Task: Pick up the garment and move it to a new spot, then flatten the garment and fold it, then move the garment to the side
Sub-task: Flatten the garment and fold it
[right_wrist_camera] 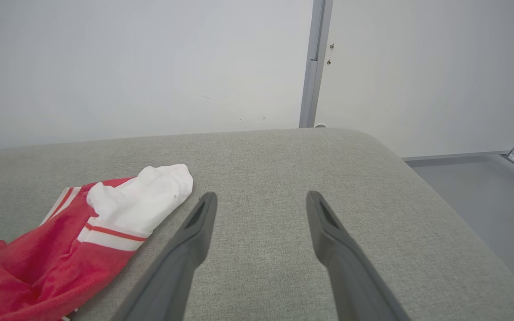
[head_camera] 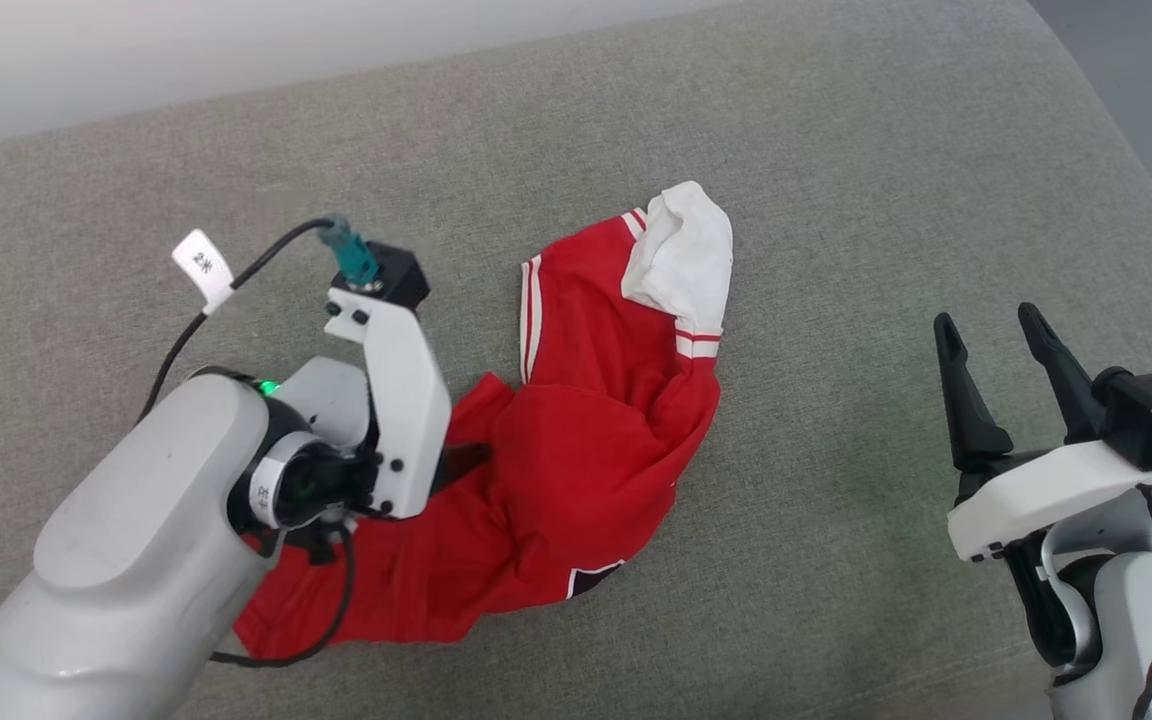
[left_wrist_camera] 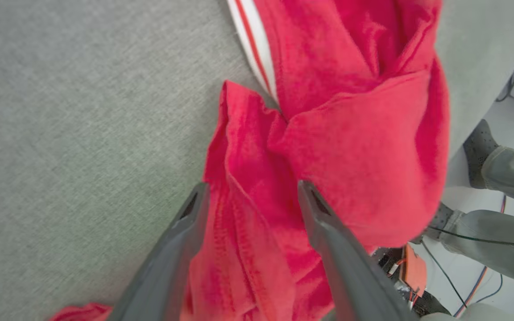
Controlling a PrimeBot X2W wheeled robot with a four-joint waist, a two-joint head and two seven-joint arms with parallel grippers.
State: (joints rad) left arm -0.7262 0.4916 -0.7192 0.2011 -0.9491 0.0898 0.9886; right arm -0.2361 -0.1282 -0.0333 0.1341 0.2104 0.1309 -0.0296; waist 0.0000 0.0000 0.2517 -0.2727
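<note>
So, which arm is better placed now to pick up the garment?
Left. The left gripper is open over a red fold of the garment; the right gripper, also open, stands apart from it.

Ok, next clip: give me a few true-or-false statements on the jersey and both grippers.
1. The red jersey lies crumpled on the grey cushion. True.
2. The right gripper is shut on fabric. False: it is open above bare cushion, apart from the white sleeve.
3. The left gripper is open with a red fold between its fingers. True.
4. The jersey is folded flat. False: it is bunched and unfolded.
</note>
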